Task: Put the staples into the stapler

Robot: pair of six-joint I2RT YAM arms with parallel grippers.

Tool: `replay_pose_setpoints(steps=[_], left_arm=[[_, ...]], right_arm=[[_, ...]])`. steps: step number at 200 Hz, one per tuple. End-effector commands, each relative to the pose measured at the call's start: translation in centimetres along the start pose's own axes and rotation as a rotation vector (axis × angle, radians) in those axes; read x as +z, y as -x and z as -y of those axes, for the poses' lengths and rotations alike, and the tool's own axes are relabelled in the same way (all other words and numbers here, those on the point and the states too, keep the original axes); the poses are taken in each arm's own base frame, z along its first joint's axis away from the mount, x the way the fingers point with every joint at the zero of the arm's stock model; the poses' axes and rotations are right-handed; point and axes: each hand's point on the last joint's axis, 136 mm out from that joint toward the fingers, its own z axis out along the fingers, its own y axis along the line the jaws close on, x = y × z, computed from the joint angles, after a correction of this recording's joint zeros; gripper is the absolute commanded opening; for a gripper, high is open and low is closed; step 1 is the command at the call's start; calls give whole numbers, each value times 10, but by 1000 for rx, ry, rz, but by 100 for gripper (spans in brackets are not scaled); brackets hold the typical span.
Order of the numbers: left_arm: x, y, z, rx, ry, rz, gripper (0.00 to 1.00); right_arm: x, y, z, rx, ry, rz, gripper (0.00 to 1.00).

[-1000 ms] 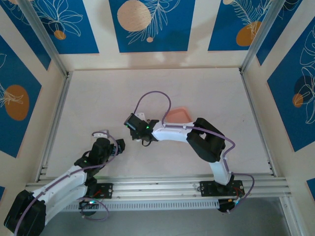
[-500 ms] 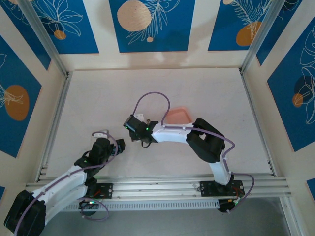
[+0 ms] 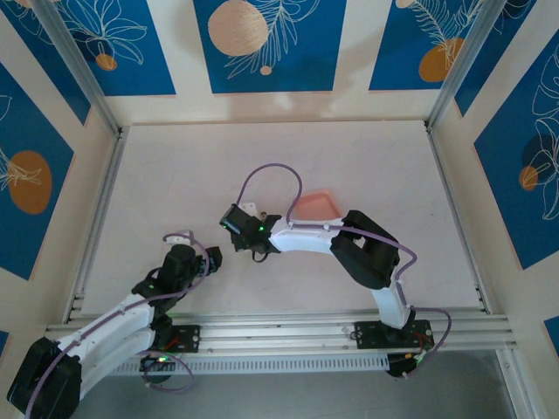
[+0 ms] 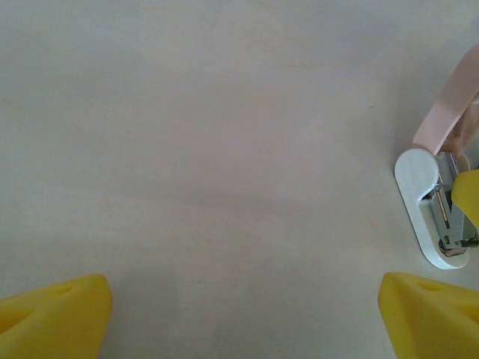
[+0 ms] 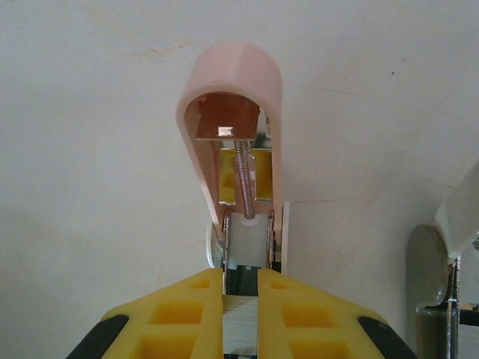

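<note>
Overhead view facing down, wrist views close, sharing stapler [image 4: 430, 209]

on the table [image 3: 175, 175] the tray [image 3: 316, 202] lies a little right of centre. the stapler [image 5: 239, 149] stands to the tray's left, nearer the front edge, with its lid tipped up. the staples [image 5: 239, 321] sit between the fingers of the right gripper [image 5: 240, 280], just before the stapler. a 2nd stapler [image 5: 441, 292] lies beside it, at the right of the right wrist view. the left gripper [image 4: 239, 314] is left of the stapler.

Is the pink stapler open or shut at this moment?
Open: the stapler has its pink cover raised, with the spring inside exposed.
</note>
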Motion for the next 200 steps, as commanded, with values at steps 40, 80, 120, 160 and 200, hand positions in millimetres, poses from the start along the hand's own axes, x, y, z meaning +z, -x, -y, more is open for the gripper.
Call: replay_pose_setpoints(steps=[40, 80, 120, 160, 200], left_arm=[[0, 9, 5, -6, -16, 23, 92], [0, 8, 5, -1, -12, 16, 92], [0, 9, 5, -8, -15, 16, 92], [0, 6, 5, -6, -11, 4, 91], [1, 7, 6, 2, -9, -2, 91]], right_arm=[[-1, 2, 9, 14, -28, 3, 14], [-10, 12, 2, -12, -8, 43, 15], [-17, 16, -3, -59, -1, 78, 14], [-21, 18, -4, -74, 6, 112, 15], [-19, 18, -3, -81, 7, 118, 15]])
